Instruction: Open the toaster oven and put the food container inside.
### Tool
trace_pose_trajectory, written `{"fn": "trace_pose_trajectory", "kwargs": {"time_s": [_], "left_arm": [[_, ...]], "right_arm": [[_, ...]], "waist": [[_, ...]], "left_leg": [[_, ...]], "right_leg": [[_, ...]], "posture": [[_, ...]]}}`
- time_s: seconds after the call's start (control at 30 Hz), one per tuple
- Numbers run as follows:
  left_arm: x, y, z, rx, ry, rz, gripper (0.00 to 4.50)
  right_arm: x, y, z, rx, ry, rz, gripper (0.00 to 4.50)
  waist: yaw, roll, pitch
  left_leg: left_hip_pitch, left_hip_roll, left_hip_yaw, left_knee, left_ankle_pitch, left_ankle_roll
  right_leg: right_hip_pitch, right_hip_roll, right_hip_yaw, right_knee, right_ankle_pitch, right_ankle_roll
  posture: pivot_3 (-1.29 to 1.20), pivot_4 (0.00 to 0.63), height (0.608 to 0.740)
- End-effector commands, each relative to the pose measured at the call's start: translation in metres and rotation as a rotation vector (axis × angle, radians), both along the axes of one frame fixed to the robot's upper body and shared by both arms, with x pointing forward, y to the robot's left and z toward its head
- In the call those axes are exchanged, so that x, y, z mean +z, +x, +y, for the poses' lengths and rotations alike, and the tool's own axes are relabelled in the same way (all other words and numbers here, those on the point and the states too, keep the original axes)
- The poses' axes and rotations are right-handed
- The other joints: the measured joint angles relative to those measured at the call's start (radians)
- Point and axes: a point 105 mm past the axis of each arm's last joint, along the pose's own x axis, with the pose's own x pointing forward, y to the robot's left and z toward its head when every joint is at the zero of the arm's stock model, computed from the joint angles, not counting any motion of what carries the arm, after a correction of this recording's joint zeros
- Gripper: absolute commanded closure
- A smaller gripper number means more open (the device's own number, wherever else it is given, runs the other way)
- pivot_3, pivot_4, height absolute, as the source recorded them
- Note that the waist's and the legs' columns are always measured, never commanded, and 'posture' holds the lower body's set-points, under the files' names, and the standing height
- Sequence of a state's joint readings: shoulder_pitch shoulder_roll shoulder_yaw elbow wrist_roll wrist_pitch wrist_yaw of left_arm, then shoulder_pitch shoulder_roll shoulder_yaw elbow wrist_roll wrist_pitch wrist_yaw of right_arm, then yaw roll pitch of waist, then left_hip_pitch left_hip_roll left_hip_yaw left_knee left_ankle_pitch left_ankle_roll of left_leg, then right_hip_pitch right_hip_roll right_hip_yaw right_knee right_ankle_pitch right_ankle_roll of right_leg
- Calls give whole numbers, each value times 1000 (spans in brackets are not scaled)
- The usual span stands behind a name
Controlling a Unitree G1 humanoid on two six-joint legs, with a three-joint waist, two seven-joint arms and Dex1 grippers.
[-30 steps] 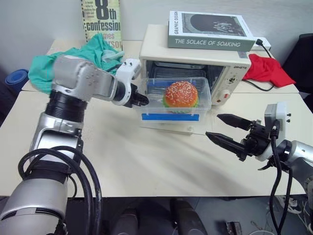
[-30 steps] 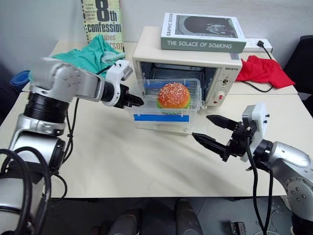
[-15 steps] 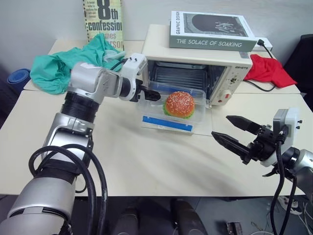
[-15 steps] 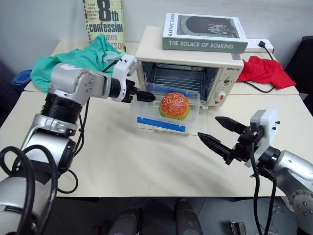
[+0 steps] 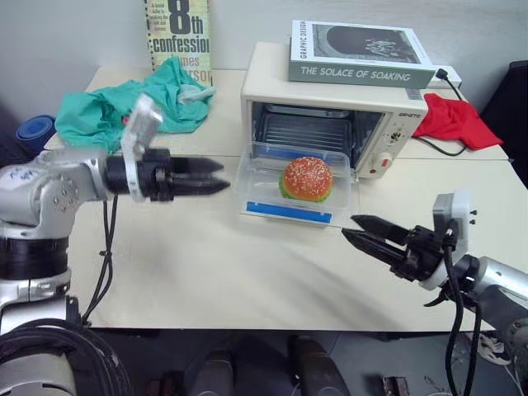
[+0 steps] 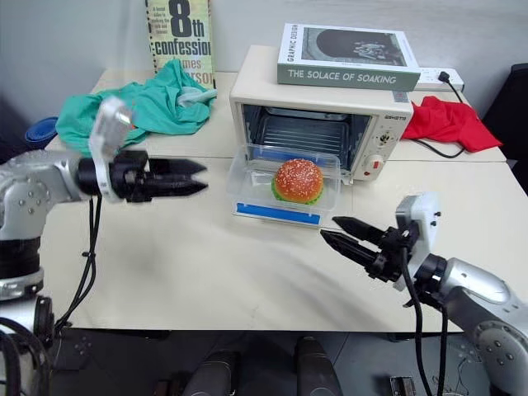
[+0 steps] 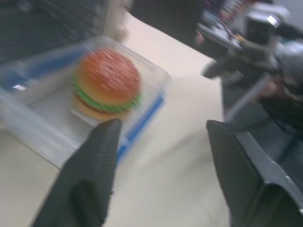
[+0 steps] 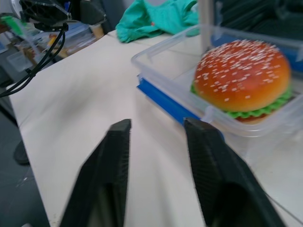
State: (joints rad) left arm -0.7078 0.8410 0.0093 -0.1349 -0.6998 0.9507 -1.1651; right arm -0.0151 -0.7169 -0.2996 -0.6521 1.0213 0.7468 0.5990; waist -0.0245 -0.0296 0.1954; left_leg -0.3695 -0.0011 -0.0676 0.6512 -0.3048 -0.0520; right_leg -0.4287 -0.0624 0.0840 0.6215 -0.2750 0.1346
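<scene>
Your left gripper [image 5: 216, 176] has pulled back from the clear plastic food container with blue clip strips [image 5: 294, 183] and now hangs over the cream table [image 5: 206, 264], well to the container's left, black fingers parted and holding nothing. Meanwhile your right gripper [image 5: 356, 230] has narrowed its fingers from the wide spread of a second ago; they show a modest gap, empty, pointing at the container's near right corner without touching it. That container, toy hamburger [image 5: 307, 179] inside, now lies flat on the dropped glass door of the boxy cream-white toaster oven [image 5: 334, 115], at the oven's open mouth and not yet on the wire rack [image 5: 308, 133].
</scene>
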Motion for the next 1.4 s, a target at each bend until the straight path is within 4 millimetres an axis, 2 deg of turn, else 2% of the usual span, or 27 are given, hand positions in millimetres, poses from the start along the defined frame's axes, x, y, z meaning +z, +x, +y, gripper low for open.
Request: {"fn": "trace_pose_trajectory", "kwargs": {"time_s": [0.03, 0.07, 0.1, 0.2, 0.37, 0.6, 0.67, 0.8, 0.9, 0.97, 1.07, 1.1, 1.2, 1.27, 1.33, 1.4], "left_arm": [[-17, -4, -12, -66, 101, -105, 2770], [-25, 1, -16, -50, 121, -126, 3050], [-32, 7, -19, -25, 137, -145, 3411], [-50, 42, -28, 132, 227, -236, 4326], [-38, 72, -46, 277, 126, -289, 4326], [-21, 98, -56, 442, 7, -325, 4326], [-16, 114, -58, 539, -21, -320, 4326], [-18, 141, -62, 708, -37, -316, 4326], [-17, 151, -69, 751, -71, -301, 4326], [-13, 149, -73, 733, -99, -301, 4326], [0, 127, -77, 597, -183, -293, 4326], [4, 116, -72, 544, -203, -292, 4326], [9, 94, -40, 493, -195, -305, 4326], [16, 81, -17, 473, -200, -299, 3950], [22, 71, -3, 449, -201, -295, 3497], [34, 45, 12, 337, -184, -318, 2886]], "right_arm": [[0, 7, 6, 18, -12, -21, 4024], [-3, 12, 9, 21, -25, -23, 4355], [-6, 17, 11, 15, -46, -30, 4500], [-11, 41, 16, -38, -98, -74, 4500], [-7, 80, 19, -140, -101, -120, 4500], [9, 122, 11, -321, -79, -225, 4500], [13, 136, 11, -370, -69, -251, 4500], [18, 165, 9, -467, -38, -272, 4500], [28, 173, 11, -476, 10, -281, 4500], [34, 170, 12, -463, 32, -289, 4500], [43, 149, 13, -382, 79, -289, 4500], [44, 136, 13, -339, 94, -275, 4500], [34, 93, 13, -221, 95, -196, 4500], [19, 69, 10, -193, 52, -135, 4500], [7, 53, 7, -187, 14, -84, 4500], [-17, 38, 2, -206, -44, -7, 4500]], "waist": [[1, 0, 0], [0, 0, 0], [-1, 0, 0], [-1, 0, 0], [-3, 0, 0], [-3, 0, 0], [-2, 0, 0], [-4, 0, 0], [-4, 0, 0], [-5, 0, 0], [-5, 1, 0], [-7, 1, -1], [-8, 1, -1], [-8, 1, -1], [-5, 1, -1], [-3, 1, -1]], "left_leg": [[0, 0, 0, 0, 0, 0], [0, 0, 0, 0, 0, 0], [0, 0, 0, 1, 0, 0], [0, 0, 0, 1, 0, 1], [-1, 0, 0, 1, 0, 1], [-1, 0, 1, 0, 0, 2], [-2, 0, 1, 1, 0, 2], [-1, -1, 1, 3, 0, 2], [-1, -1, 2, 1, 0, 2], [-2, -1, 2, 0, 0, 1], [-9, -1, 3, -1, 1, 0], [-12, 0, 3, -1, 3, -4], [-17, 1, 3, -1, 3, -5], [-17, 1, 2, -2, 3, -5], [-17, 1, 2, 0, 1, -1], [-16, -1, 1, 4, 0, 0]], "right_leg": [[0, 0, 0, 0, 0, 0], [0, 0, 0, 0, 0, 0], [1, 0, 0, 0, 0, 0], [0, 1, 0, 0, 0, 0], [-2, 1, 0, 1, 1, 1], [-3, 0, 1, 2, 1, 1], [-3, 0, 0, 2, 1, 1], [-3, 0, 1, 4, 1, 2], [-4, 0, 1, 4, 1, 2], [-6, 0, 1, 6, 1, 2], [-14, -2, 2, 7, 1, 2], [-17, -2, 2, 7, 1, 2], [-22, -1, 1, 6, 1, 2], [-22, -1, 1, 6, 1, 2], [-21, -1, 1, 7, 1, 2], [-18, -1, 1, 5, 2, 2]], "posture": [[0, 150, 740], [0, 150, 740], [0, 150, 740], [0, 150, 740], [0, 150, 740], [0, 150, 740], [0, 150, 740], [0, 150, 740], [0, 150, 740], [0, 150, 740], [0, 150, 740], [0, 150, 740], [0, 150, 740], [0, 150, 740], [0, 150, 740], [0, 150, 740]]}}
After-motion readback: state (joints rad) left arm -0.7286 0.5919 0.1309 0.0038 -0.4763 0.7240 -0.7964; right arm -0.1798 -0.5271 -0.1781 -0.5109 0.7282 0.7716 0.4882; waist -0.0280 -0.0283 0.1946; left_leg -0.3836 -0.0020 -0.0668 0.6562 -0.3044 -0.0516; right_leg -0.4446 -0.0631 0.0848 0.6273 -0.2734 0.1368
